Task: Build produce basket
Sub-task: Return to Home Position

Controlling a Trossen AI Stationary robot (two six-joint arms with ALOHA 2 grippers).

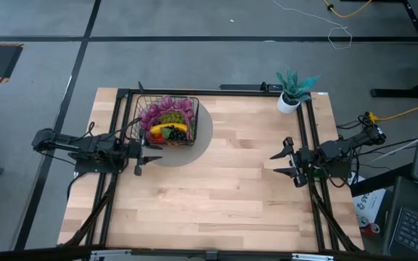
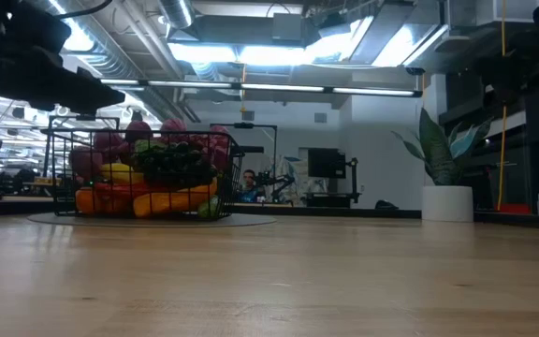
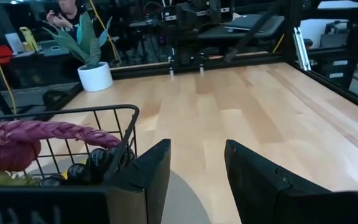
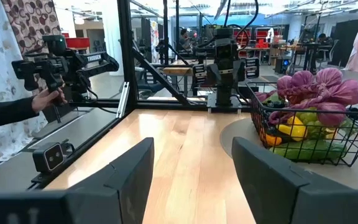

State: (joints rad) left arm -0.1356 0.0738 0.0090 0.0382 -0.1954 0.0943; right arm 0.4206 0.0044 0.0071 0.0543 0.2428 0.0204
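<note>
A: where's the basket at?
B: far left corner of the table, upright on a grey round mat, sides square to the edges. produce heaped in, banana lying left-right
A: grippers?
B: left gripper just beside it, fingers apart, empty. right gripper spread open too, well apart by the right edge, potted plant beyond it

Left arm stretched level across left-centre of high view, reaching toward middle. Left gripper at its tip, fingers part open, nothing between them. Right arm folded in at right-centre, pointing inward. Right gripper out front, fingers parted too, empty. Both wrists level, grippers facing each other, well apart
</note>
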